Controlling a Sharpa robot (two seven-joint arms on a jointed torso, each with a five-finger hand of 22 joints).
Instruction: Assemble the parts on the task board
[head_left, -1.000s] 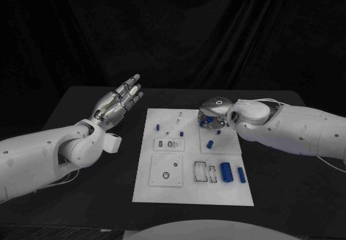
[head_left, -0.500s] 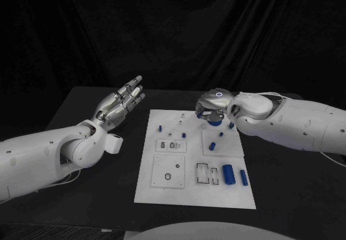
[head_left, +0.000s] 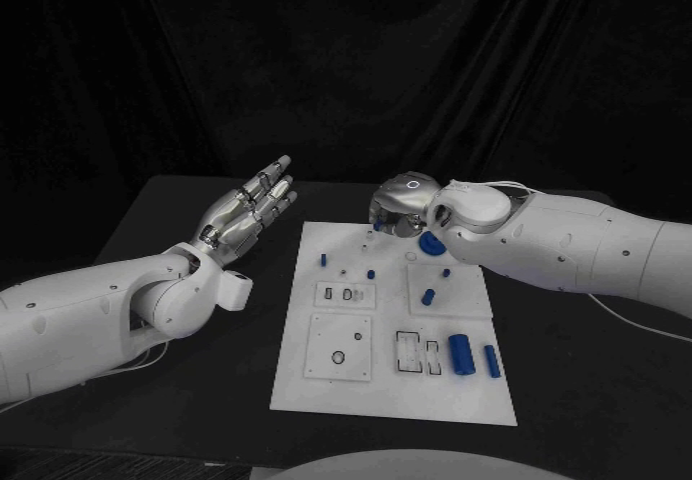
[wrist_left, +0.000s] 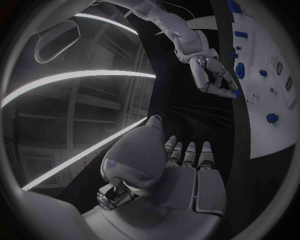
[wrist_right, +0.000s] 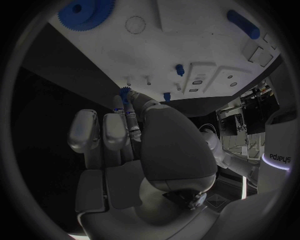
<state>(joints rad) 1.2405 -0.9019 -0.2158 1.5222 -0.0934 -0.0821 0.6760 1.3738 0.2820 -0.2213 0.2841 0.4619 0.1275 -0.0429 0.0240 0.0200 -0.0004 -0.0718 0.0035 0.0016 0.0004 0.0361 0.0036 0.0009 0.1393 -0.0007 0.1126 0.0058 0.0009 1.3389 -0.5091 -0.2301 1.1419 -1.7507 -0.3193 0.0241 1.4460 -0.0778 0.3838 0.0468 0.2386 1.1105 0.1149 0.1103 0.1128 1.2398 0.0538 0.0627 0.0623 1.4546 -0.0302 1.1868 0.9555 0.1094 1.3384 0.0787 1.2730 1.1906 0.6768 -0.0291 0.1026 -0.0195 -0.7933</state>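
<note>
Black table (head_left: 173, 200) carries task board (head_left: 389, 395); left hand (head_left: 248, 210) released, fingers spread beside board; right hand (head_left: 404, 200) pinches small blue gear (wrist_right: 125, 91) over far edge.

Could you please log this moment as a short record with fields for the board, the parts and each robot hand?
board: white task board lying flat on the black table
parts: small blue parts spread over the board; a blue gear lies on it
left robot hand: raised beside the board, fingers straight, holding nothing
right robot hand: over the board's far edge, pinching a small blue piece at its fingertips
</note>
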